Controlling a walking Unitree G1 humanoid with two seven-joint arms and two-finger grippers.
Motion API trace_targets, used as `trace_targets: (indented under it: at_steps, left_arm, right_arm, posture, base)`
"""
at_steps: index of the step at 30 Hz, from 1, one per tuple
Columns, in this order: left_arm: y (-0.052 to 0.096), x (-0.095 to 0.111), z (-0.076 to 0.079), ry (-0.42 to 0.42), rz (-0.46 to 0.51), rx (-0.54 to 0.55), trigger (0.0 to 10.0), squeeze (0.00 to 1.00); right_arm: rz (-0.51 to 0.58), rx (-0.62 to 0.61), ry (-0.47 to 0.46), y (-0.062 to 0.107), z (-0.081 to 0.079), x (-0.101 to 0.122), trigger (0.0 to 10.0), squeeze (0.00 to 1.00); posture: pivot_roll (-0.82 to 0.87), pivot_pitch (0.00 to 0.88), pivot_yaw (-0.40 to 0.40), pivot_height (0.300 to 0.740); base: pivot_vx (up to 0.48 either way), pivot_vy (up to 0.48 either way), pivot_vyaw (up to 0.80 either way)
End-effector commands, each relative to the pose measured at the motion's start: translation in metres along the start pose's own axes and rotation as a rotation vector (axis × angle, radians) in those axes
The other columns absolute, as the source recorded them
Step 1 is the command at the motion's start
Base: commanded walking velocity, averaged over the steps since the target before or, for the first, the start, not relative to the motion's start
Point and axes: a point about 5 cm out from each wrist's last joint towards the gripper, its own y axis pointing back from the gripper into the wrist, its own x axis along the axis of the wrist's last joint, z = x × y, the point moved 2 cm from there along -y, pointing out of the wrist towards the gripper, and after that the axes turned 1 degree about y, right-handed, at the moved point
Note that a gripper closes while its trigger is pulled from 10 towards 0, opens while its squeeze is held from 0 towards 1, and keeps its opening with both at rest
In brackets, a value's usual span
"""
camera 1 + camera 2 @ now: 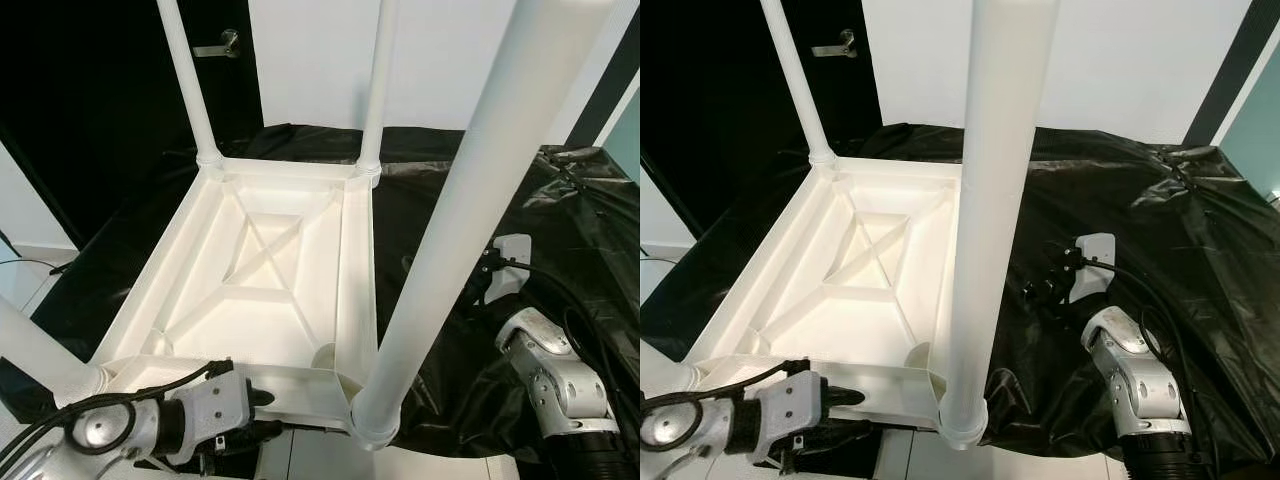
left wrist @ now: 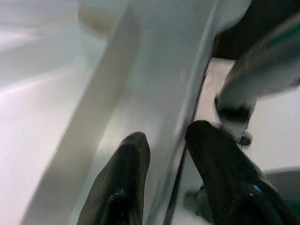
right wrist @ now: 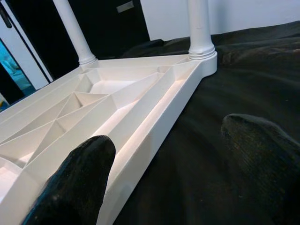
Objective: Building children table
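Tabletop, upside down on black sheeting, has its near rim between the left gripper's open fingers; right gripper, spread, hovers just right.

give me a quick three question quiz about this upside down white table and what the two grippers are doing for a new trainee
1. True or false: the table lies top-down on a black sheet with its legs pointing up.
2. Which gripper has a finger on each side of the table's near rim? A) left gripper B) right gripper C) both
3. Fill in: the right gripper is ____, beside the table on the sheet, gripping nothing.

Key:
1. True. Legs stand up from the corners, such as the near right leg.
2. A. The left wrist view shows its fingers astride the rim wall.
3. Open.
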Motion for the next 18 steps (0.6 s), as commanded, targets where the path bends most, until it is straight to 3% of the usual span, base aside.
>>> trace_targets:
  at_steps: [1, 3, 4, 5, 7, 8, 11, 12, 14, 15, 16, 18]
  left_arm:
    - [-0.002, -0.012, 0.0, -0.004, -0.061, -0.016, 10.0, 0.0]
    - [-0.002, -0.013, -0.005, -0.014, -0.076, 0.006, 10.0, 0.0]
    - [-0.003, -0.013, -0.012, -0.009, -0.08, 0.04, 3.9, 0.0]
    - [-0.004, -0.012, -0.018, -0.005, -0.08, 0.064, 2.0, 0.0]
    - [-0.005, -0.012, -0.021, -0.001, -0.079, 0.079, 2.0, 0.0]
    - [-0.009, -0.006, -0.033, -0.011, -0.059, 0.113, 0.0, 0.0]
    - [-0.012, -0.001, -0.041, -0.029, -0.042, 0.136, 0.0, 0.0]
    - [-0.015, 0.003, -0.047, -0.042, -0.03, 0.155, 3.7, 0.0]
    - [-0.017, 0.006, -0.05, -0.049, -0.024, 0.165, 3.7, 0.0]
    - [-0.023, 0.01, -0.057, -0.055, -0.016, 0.184, 10.0, 0.0]
    - [-0.031, 0.016, -0.068, -0.07, -0.008, 0.217, 10.0, 0.0]
    - [-0.036, 0.02, -0.07, -0.067, 0.003, 0.222, 10.0, 0.0]
  right_arm:
    - [-0.007, -0.01, 0.004, 0.001, 0.003, 0.001, 10.0, 0.0]
    - [-0.006, -0.015, 0.005, 0.001, 0.004, 0.001, 10.0, 0.0]
    - [-0.006, -0.02, 0.008, 0.003, 0.005, 0.001, 10.0, 0.0]
    - [-0.004, -0.026, 0.009, 0.004, 0.005, 0.001, 10.0, 0.0]
    - [-0.003, -0.03, 0.009, 0.004, 0.006, 0.001, 10.0, 0.0]
    - [0.001, -0.038, 0.007, 0.006, 0.007, 0.002, 10.0, 0.0]
    - [0.003, -0.043, 0.004, 0.008, 0.007, 0.002, 10.0, 0.0]
    - [0.002, -0.045, 0.004, 0.008, 0.007, 0.001, 10.0, 0.0]
    - [0.002, -0.045, 0.004, 0.009, 0.006, 0.001, 10.0, 0.0]
    - [0.002, -0.038, 0.004, 0.01, 0.004, 0.0, 10.0, 0.0]
    - [-0.004, -0.019, 0.002, 0.011, -0.002, -0.001, 10.0, 0.0]
    - [-0.006, -0.017, 0.015, 0.013, -0.003, -0.002, 10.0, 0.0]
  posture:
    - [0.07, 0.0, -0.005, 0.74]
    - [0.07, 0.0, -0.002, 0.74]
    - [0.06, 0.0, 0.004, 0.74]
    - [0.06, 0.0, 0.007, 0.74]
    - [0.06, 0.0, 0.007, 0.74]
    - [0.05, 0.0, 0.017, 0.74]
    - [0.05, 0.0, 0.018, 0.74]
    - [0.04, 0.0, 0.023, 0.74]
    - [0.04, 0.0, 0.025, 0.74]
    - [0.03, 0.0, 0.034, 0.74]
    - [0.03, 0.0, 0.037, 0.74]
    - [0.02, 0.0, 0.041, 0.74]
  base:
    - [0.0, 0.0, 0.0]
    - [0.0, 0.0, 0.0]
    - [0.0, 0.0, 0.0]
    - [0.0, 0.0, 0.0]
    - [0.0, 0.0, 0.0]
    - [0.0, 0.0, 0.0]
    - [0.0, 0.0, 0.0]
    - [0.0, 0.0, 0.0]
    - [0.0, 0.0, 0.0]
    - [0.0, 0.0, 0.0]
    - [0.0, 0.0, 0.0]
    - [0.0, 0.0, 0.0]
